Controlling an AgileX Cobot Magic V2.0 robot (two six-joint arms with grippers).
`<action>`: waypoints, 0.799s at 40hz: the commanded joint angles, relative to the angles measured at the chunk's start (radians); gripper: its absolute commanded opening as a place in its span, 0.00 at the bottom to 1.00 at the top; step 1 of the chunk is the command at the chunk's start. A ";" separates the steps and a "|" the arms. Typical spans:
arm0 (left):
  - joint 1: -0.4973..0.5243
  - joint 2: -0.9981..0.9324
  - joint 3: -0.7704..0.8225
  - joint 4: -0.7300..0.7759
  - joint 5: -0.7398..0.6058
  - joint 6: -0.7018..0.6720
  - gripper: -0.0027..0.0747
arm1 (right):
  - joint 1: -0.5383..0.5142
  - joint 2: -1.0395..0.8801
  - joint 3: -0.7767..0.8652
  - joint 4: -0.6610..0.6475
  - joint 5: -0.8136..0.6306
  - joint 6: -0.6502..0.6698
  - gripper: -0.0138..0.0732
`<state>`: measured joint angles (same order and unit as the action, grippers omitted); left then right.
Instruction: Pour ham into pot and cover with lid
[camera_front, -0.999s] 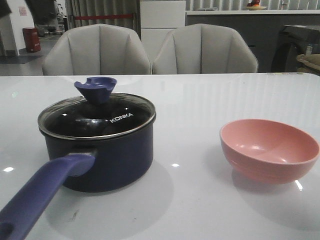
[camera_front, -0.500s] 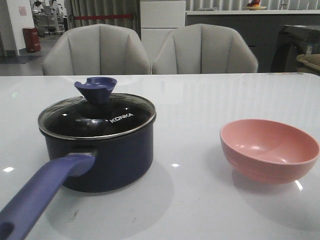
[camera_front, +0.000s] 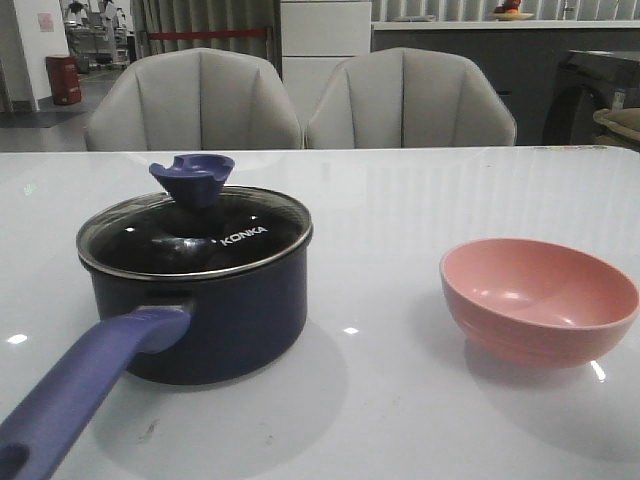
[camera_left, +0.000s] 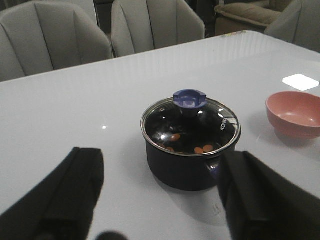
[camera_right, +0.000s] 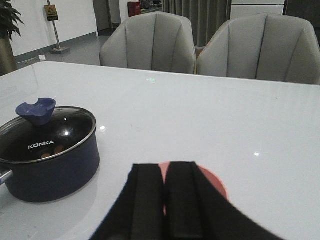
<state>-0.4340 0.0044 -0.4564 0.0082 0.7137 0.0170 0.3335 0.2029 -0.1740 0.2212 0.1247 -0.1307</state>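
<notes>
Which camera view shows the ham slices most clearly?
The left wrist view: it looks down through the lid, so orange ham shows on the pot floor. The right wrist view shows faint bits; the front view shows none.

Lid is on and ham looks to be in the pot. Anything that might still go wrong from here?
Little is left. The pot has a long handle reaching toward the robot's side; the open left gripper sits close above it and might knock it. The right gripper, fingers together, hangs near the empty pink bowl and might tip it. The lid looks seated over the ham.
</notes>
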 joint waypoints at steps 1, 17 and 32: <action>0.002 -0.033 0.000 -0.008 -0.096 -0.005 0.44 | 0.002 0.009 -0.025 0.004 -0.086 -0.005 0.33; 0.002 -0.021 0.016 -0.008 -0.087 -0.005 0.22 | 0.002 0.009 -0.025 0.004 -0.086 -0.005 0.33; 0.044 -0.021 0.043 -0.008 -0.169 -0.005 0.22 | 0.002 0.009 -0.025 0.004 -0.086 -0.005 0.33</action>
<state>-0.4220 -0.0063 -0.4045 0.0000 0.6798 0.0170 0.3335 0.2029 -0.1740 0.2212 0.1247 -0.1307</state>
